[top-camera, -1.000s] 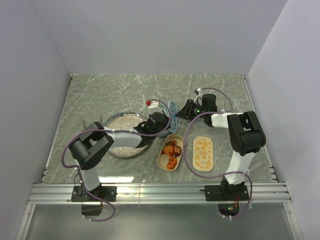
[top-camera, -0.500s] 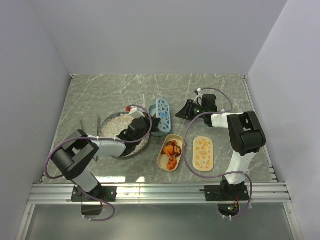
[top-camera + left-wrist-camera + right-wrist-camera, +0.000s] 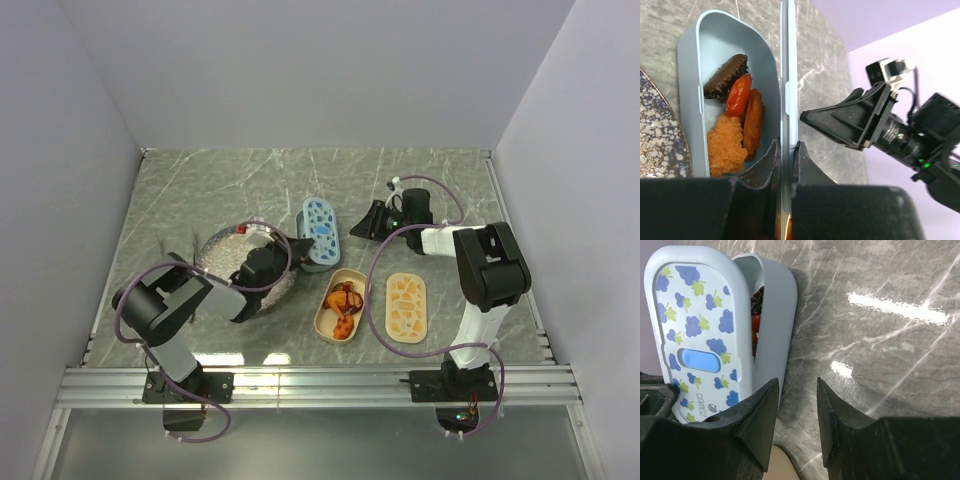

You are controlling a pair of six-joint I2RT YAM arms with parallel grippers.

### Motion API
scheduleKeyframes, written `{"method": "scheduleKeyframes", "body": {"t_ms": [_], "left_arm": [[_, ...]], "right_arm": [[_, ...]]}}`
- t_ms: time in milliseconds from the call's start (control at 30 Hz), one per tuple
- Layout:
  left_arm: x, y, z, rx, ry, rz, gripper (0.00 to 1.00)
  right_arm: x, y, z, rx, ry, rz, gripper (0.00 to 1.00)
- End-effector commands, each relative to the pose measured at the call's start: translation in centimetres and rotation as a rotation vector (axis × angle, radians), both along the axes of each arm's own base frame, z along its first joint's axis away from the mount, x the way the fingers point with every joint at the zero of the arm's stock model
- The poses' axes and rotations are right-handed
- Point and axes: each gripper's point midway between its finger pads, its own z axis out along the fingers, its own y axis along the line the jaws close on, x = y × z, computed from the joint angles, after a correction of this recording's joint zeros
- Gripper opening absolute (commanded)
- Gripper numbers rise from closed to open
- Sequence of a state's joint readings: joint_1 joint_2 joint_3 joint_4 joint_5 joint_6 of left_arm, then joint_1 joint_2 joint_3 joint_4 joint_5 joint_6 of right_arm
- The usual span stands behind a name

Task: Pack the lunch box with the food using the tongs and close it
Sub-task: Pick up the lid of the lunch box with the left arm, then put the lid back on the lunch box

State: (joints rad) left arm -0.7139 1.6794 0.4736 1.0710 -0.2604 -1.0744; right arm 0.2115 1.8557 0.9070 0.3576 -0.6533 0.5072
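Since the earlier frame the patterned lid (image 3: 695, 325) has been swung leftward together with the left arm, away from the right fingers (image 3: 765, 410). It is now tipped further over the blue tub (image 3: 695, 60). The right arm has not been shifted.

The blue tub is set on the tabletop (image 3: 200, 190), just beside the speckled plate (image 3: 225, 245). The food (image 3: 737, 130) – orange, red and dark brown chunks – is seen lying inside it. The lid is stood on its long edge along the tub's rim and is not yet seated. That thin edge is clamped between the left fingers (image 3: 771, 160). The right fingers are held apart with nothing between them, near the lid's printed face.

The lid is judged to be light, stiff, smooth plastic – apt to twist or slip in so narrow a pinch. It is best held at the middle of a long edge, not near one end as now, and pressed flat from above once lowered. The chunks look soft, so none should be trapped under the rim.

Further out, a cream tub (image 3: 325, 320) with more chunks and a cream lid (image 3: 406, 305) are laid nearer the arms' bases.
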Motion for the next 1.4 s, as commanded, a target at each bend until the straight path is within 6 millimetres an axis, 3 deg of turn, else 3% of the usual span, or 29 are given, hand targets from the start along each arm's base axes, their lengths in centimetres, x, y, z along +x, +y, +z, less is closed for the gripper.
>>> {"method": "scheduleKeyframes", "body": {"t_ms": [0,167,700,1033,1200,1300,1367], "left_arm": [[0.3,1.7,2.5,-0.131,-0.08,0.02,0.0],[0.6,0.6,3.7,-0.223,-0.11,-0.098,0.0],[1.9,0.8,0.1,-0.195,0.01,-0.132,0.0],[1.9,1.5,-0.6,-0.127,0.022,-0.104,0.01],[2.0,2.1,-1.3,-0.053,0.051,-0.083,0.11],[2.1,2.6,-1.5,-0.01,0.052,-0.061,0.32],[2.3,2.8,-1.5,0.008,0.06,-0.048,0.36]], "right_arm": [[0.3,0.5,0.9,-0.006,-0.049,0.014,0.44],[0.3,0.6,0.7,-0.013,-0.043,0.017,0.44],[0.4,0.7,0.6,-0.027,-0.043,0.02,0.44],[0.3,0.8,0.6,-0.026,-0.044,0.03,0.44],[0.3,0.9,0.5,-0.027,-0.043,0.035,0.44],[0.1,1.0,0.4,-0.03,-0.041,0.039,0.44],[0.2,0.9,0.5,-0.031,-0.042,0.037,0.44]]}}
